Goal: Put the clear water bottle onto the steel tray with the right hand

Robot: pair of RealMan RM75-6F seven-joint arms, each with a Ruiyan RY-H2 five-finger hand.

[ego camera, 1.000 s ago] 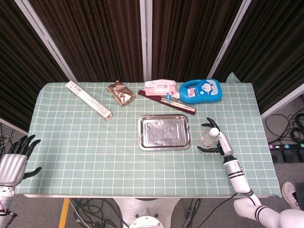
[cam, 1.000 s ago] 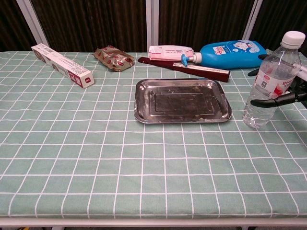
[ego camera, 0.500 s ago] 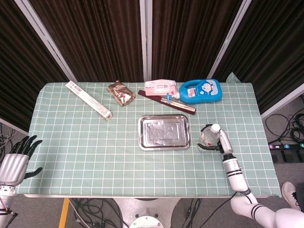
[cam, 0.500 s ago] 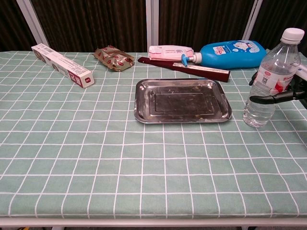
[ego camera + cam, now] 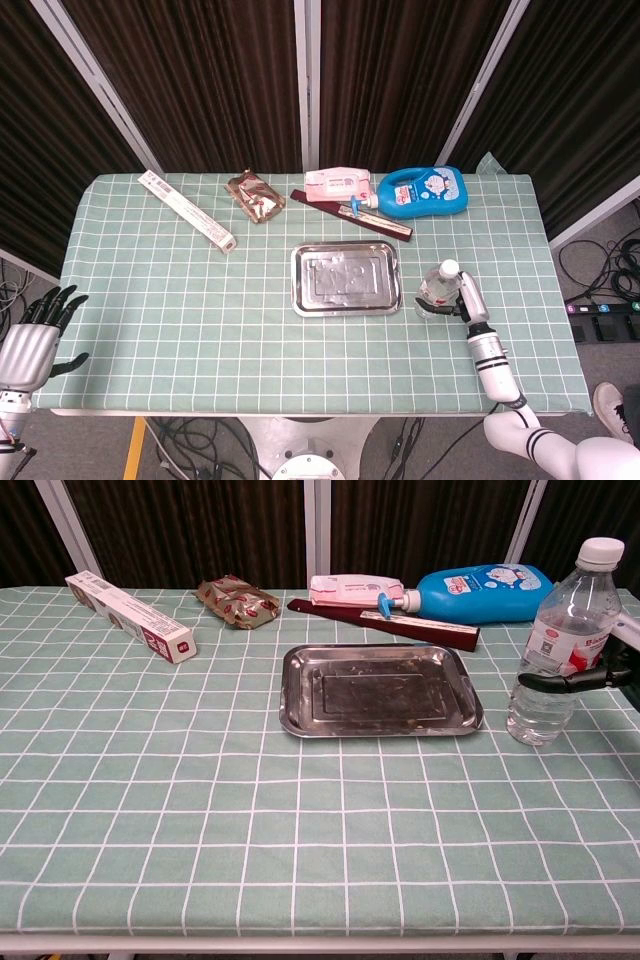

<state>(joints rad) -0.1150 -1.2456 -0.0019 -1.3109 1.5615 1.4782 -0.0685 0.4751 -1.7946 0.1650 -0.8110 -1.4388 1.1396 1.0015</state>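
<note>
The clear water bottle (image 5: 438, 288) (image 5: 555, 650), white-capped with a red-and-white label, stands upright on the green checked cloth just right of the steel tray (image 5: 345, 313) (image 5: 380, 731). My right hand (image 5: 468, 301) (image 5: 600, 673) comes in from the right, and its dark fingers (image 5: 553, 681) wrap around the bottle's middle and grip it. Nothing lies in the tray. My left hand (image 5: 35, 335) hangs off the table's front left corner with fingers spread and holds nothing; the chest view does not show it.
Along the back edge lie a blue detergent bottle (image 5: 425, 190) (image 5: 485, 592), a pink pack (image 5: 338, 184) (image 5: 350, 588), a dark red long box (image 5: 350, 213) (image 5: 400, 623), a brown snack packet (image 5: 255, 196) (image 5: 237, 601) and a white long box (image 5: 187, 209) (image 5: 128, 615).
My right hand's fingers, spread beside the bottle a second ago, have closed around it. The bottle now stands a little straighter. The left hand has barely moved.
</note>
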